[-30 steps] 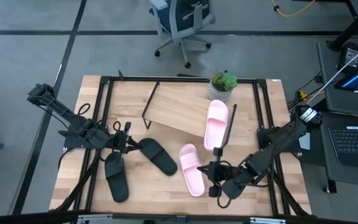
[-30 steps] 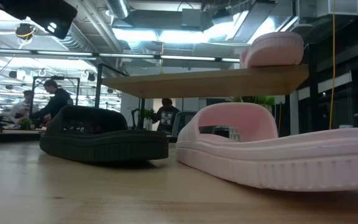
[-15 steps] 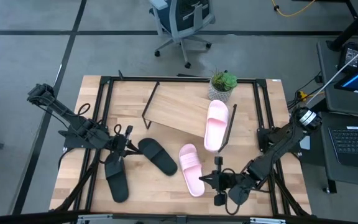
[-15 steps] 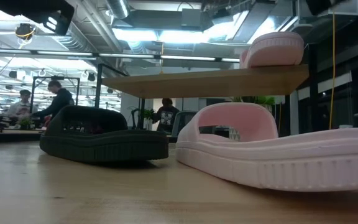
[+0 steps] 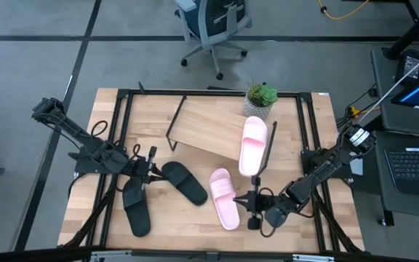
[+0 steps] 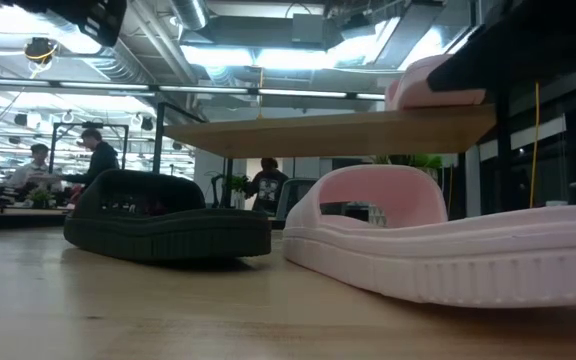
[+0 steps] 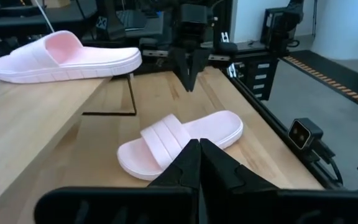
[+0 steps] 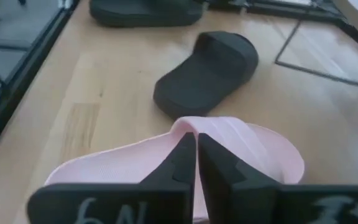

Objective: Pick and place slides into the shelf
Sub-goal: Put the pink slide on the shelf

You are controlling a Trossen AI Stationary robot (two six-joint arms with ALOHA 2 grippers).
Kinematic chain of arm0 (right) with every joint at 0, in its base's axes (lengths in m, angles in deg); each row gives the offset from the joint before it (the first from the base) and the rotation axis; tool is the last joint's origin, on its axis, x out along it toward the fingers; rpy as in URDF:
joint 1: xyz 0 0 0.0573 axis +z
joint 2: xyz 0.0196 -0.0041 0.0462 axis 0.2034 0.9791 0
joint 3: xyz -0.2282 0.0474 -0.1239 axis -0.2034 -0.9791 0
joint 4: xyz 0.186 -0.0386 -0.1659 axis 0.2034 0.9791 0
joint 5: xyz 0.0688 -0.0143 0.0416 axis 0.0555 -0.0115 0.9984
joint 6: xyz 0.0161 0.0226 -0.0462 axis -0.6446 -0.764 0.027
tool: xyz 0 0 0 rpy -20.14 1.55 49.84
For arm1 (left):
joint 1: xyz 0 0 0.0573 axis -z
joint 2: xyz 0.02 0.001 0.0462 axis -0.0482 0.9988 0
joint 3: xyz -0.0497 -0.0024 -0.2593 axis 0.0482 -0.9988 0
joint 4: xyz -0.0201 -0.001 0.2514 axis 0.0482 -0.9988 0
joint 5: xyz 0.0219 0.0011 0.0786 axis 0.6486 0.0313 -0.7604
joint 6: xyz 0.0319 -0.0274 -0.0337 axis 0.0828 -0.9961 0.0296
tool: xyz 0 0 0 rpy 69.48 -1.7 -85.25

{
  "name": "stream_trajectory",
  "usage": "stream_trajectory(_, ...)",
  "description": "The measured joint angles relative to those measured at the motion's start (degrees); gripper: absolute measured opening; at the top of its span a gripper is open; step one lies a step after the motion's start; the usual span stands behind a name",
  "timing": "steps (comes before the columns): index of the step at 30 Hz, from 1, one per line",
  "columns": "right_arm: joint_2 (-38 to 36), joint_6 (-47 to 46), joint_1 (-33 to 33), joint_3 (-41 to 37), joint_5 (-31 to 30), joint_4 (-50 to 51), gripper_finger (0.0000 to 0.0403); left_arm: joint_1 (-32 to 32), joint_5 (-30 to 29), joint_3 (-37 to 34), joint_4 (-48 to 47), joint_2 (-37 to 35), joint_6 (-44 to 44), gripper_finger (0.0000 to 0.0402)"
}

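Note:
One pale pink slide (image 5: 253, 144) lies on the shelf (image 5: 206, 129), a light board on thin black legs at the table's far middle. The other pink slide (image 5: 224, 198) rests sole-down on the table, strap up. My right gripper (image 5: 251, 205) hangs over this slide's right side, above the strap (image 8: 229, 140), its fingers a narrow slit apart and touching nothing. Two black slides (image 5: 184, 182) (image 5: 135, 209) lie flat on the table's left half. My left gripper (image 5: 150, 166) hovers shut above them, holding nothing.
A potted plant (image 5: 260, 98) stands at the shelf's far right corner. Black frame rails (image 5: 118, 131) run along the table's left and right sides. An office chair (image 5: 213, 25) stands on the floor beyond the far edge. There is bare wood (image 5: 188, 229) near the front edge.
My right gripper has come down toward the pink slide on the table; its arm now shows dark at the low view's upper right. The slides have stayed where they were.

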Motion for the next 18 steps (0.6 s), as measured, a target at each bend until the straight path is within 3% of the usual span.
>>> stream_trajectory(11,0.0,-5.12,-4.51,3.39,9.29,5.57,0.008,0.0,2.05,0.0,-0.14,2.19,-0.18,0.0)
stream_trajectory(18,0.0,1.35,-2.83,9.06,12.6,10.85,0.0091,0.0,2.05,0.0,-0.32,2.42,-0.25,0.0)
